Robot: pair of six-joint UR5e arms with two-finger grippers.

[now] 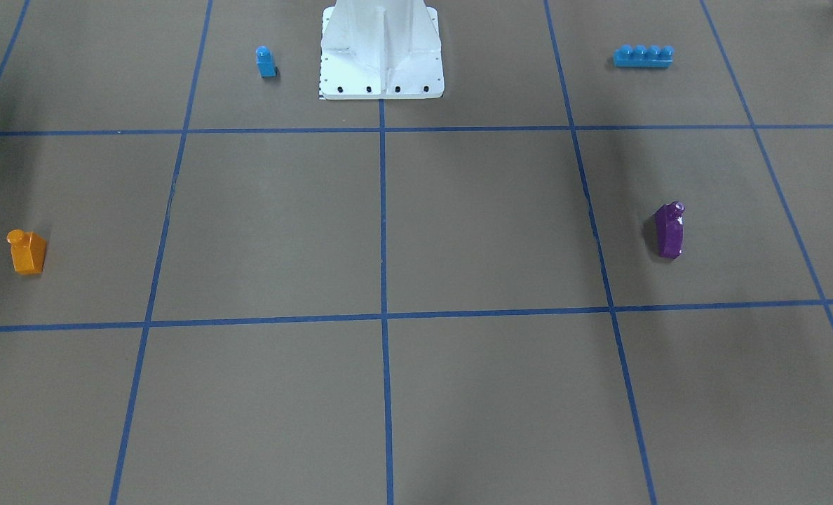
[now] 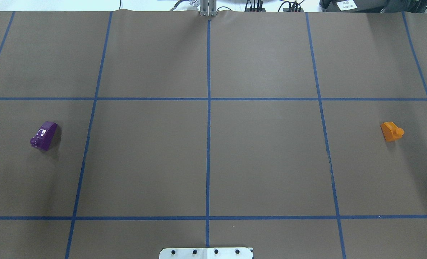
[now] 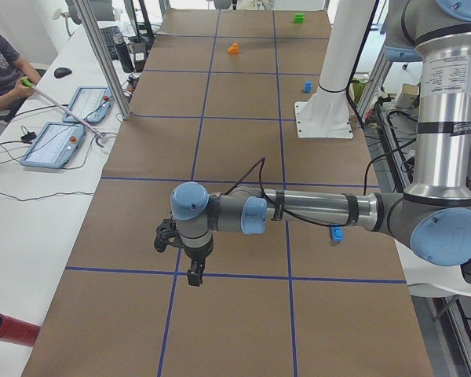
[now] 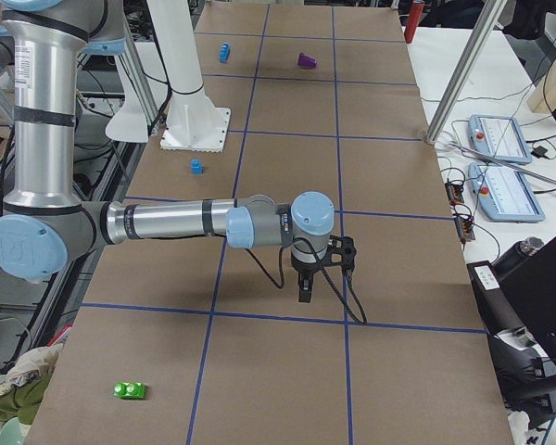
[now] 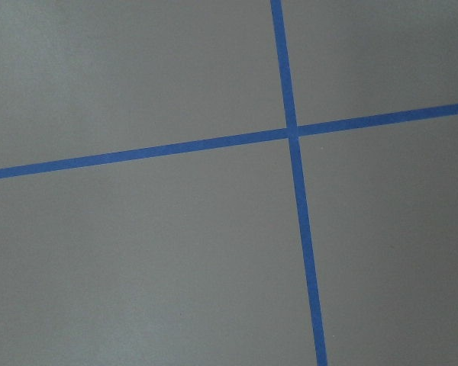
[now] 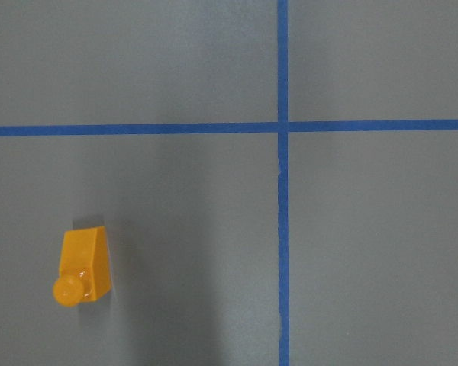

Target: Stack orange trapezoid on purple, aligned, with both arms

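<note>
The orange trapezoid (image 2: 391, 131) stands stud up on the table's right side; it also shows in the front view (image 1: 27, 251) and lower left in the right wrist view (image 6: 82, 267). The purple block (image 2: 44, 135) lies tilted on the table's left side, also in the front view (image 1: 669, 229). My left gripper (image 3: 195, 275) hangs over the table, seen only in the left side view. My right gripper (image 4: 304, 287) hangs over the table, seen only in the right side view. I cannot tell whether either is open or shut. The left wrist view shows only tape lines.
A small blue one-stud block (image 1: 266, 62) and a long blue four-stud brick (image 1: 643, 55) stand near the white base pedestal (image 1: 381, 52). A green brick (image 4: 129, 390) lies at the table's right end. An operator and tablets (image 3: 59, 141) sit beside the table.
</note>
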